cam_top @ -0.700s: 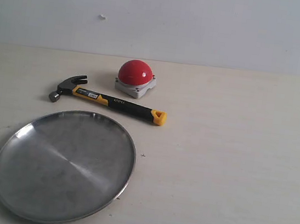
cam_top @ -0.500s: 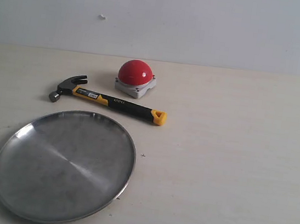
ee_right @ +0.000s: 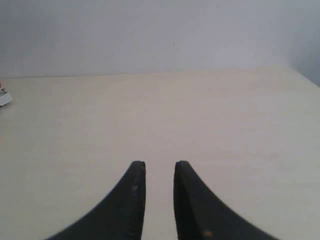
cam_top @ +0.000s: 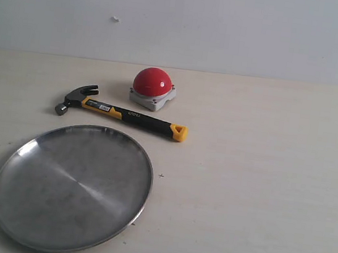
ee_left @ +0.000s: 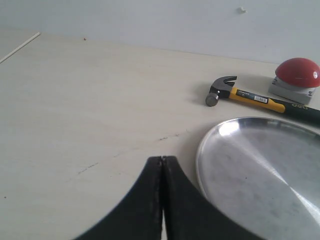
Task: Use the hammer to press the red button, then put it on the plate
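The hammer (cam_top: 124, 114) lies flat on the table, dark head to the left, yellow looped end to the right; the left wrist view shows it too (ee_left: 252, 98). Just behind its handle sits the red button (cam_top: 153, 83) on its grey base, also at the edge of the left wrist view (ee_left: 299, 73). The silver plate (cam_top: 74, 186) rests in front of the hammer, empty. My left gripper (ee_left: 162, 159) is shut with nothing in it, beside the plate's rim (ee_left: 201, 150). My right gripper (ee_right: 160, 165) stands open over bare table, holding nothing. Neither gripper appears in the exterior view.
A pale wall (cam_top: 231, 29) rises behind the table's back edge. The grey base of the button barely shows at the edge of the right wrist view (ee_right: 4, 98). Faint dark scuffs mark the tabletop (ee_left: 170, 137) near the plate.
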Robot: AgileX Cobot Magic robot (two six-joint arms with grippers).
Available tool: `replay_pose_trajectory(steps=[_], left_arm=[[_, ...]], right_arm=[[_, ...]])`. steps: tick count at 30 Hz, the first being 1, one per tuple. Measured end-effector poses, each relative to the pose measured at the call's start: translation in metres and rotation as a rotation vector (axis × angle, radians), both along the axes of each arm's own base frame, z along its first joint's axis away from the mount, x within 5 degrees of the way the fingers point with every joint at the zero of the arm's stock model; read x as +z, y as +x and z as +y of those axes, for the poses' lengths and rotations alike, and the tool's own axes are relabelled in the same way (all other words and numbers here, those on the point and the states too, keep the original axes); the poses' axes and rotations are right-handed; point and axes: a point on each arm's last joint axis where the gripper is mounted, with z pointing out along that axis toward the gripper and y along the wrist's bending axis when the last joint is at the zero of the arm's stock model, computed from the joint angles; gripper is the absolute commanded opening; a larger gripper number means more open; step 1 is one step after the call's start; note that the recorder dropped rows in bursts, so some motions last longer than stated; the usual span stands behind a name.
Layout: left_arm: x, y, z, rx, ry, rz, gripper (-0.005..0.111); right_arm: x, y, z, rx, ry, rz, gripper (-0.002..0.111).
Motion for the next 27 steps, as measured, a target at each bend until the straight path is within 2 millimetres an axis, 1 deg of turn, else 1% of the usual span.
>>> replay_pose_trajectory(steps=[5,8,9,12,13,14,16,17,18,19,20,21,22,23,24,27], left_arm=[[0.000,0.000,0.000,0.000,0.000,0.000,0.000],[0.000,0.000,0.000,0.000,0.000,0.000,0.000],[0.000,0.000,0.000,0.000,0.000,0.000,0.000],[0.000,0.000,0.000,0.000,0.000,0.000,0.000],[0.000,0.000,0.000,0.000,0.000,0.000,0.000],[0.000,0.000,0.000,0.000,0.000,0.000,0.000],[0.000,0.000,0.000,0.000,0.000,0.000,0.000],[0.000,0.000,0.000,0.000,0.000,0.000,0.000],[0.000,0.000,0.000,0.000,0.000,0.000,0.000],[0.000,0.000,0.000,0.000,0.000,0.000,0.000],[0.000,0.000,0.000,0.000,0.000,0.000,0.000],[0.000,0.000,0.000,0.000,0.000,0.000,0.000],[0.000,0.000,0.000,0.000,0.000,0.000,0.000],[0.000,0.000,0.000,0.000,0.000,0.000,0.000],[0.000,0.000,0.000,0.000,0.000,0.000,0.000],[0.000,0.000,0.000,0.000,0.000,0.000,0.000]], right_arm=[[0.002,0.000,-0.001,0.001,-0.062,-0.021,0.021],[0.008,0.002,-0.002,-0.008,-0.076,-0.086,0.021],[0.014,0.002,-0.003,-0.026,-0.018,-0.158,0.021],[0.028,0.002,-0.005,-0.067,0.079,-0.321,0.021],[0.034,0.001,-0.008,-0.092,0.143,-0.398,0.021],[0.037,0.000,-0.009,-0.108,0.190,-0.438,0.021],[0.046,-0.003,-0.015,-0.159,0.412,-0.570,0.022],[0.049,-0.004,-0.016,-0.167,0.466,-0.610,0.022],[0.054,-0.007,-0.019,-0.176,0.560,-0.697,0.022],[0.057,-0.008,-0.020,-0.177,0.600,-0.744,0.022],[0.068,-0.010,-0.021,-0.163,0.636,-0.805,0.022],[0.077,-0.010,-0.021,-0.150,0.634,-0.832,0.022],[0.102,-0.011,-0.020,-0.121,0.608,-0.885,0.022],[0.115,-0.010,-0.019,-0.106,0.584,-0.906,0.022],[0.139,-0.006,-0.018,-0.084,0.540,-0.930,0.022],[0.170,0.013,-0.016,-0.057,0.464,-0.907,0.022]])
